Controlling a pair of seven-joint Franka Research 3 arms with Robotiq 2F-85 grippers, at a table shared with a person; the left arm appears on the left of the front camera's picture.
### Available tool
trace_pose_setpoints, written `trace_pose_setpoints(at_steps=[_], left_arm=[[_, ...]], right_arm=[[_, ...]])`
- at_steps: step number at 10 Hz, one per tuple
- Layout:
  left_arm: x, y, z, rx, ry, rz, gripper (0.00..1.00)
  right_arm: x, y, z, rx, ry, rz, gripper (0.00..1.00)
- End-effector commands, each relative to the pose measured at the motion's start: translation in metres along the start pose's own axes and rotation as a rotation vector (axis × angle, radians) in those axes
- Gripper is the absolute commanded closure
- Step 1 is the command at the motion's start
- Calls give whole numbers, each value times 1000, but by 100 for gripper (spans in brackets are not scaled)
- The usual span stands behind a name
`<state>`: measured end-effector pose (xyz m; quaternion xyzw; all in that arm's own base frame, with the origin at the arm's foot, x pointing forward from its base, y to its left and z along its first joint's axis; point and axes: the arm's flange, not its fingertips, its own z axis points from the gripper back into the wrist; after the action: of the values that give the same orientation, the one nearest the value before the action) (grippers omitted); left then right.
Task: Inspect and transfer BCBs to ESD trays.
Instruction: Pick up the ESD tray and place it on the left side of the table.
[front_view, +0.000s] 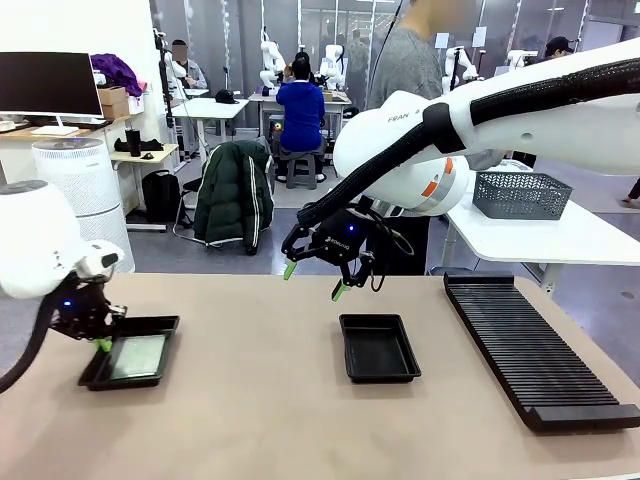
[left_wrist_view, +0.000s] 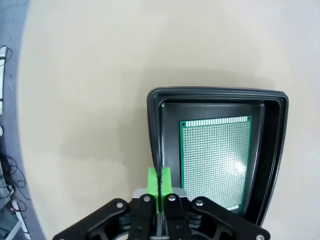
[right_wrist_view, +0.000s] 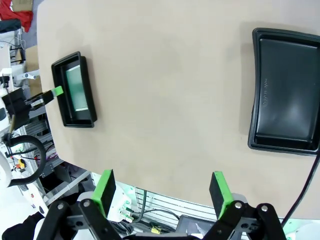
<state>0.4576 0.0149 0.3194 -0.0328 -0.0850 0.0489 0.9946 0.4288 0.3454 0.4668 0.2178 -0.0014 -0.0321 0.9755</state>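
Note:
A pale green BCB lies flat inside the left ESD tray. My left gripper grips that tray's left rim, its green pads pressed together with the thin rim between them. A second ESD tray sits bare at the table's middle. My right gripper hangs open well above the table, behind the middle tray, holding nothing.
A long black ribbed rack lies along the right side of the table. A grey mesh basket stands on a white side table at the right. A person in grey stands behind the right arm.

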Motion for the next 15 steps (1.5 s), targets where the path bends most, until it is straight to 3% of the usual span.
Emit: trace_pose_setpoints(at_steps=[1,6,11,14,15], left_arm=[[-3,28,14,-13,2,-20,100],[3,90,19,-6,23,-24,100],[1,106,17,-38,32,-27,100],[-3,108,16,-42,40,-20,16],[-3,109,15,-47,42,-16,0]], right_arm=[[0,1,1,-6,-4,-13,0],[0,1,1,-6,-4,-13,0],[0,1,1,-6,-4,-13,0],[0,1,1,-6,-4,-13,0],[0,1,1,-6,-4,-13,0]])
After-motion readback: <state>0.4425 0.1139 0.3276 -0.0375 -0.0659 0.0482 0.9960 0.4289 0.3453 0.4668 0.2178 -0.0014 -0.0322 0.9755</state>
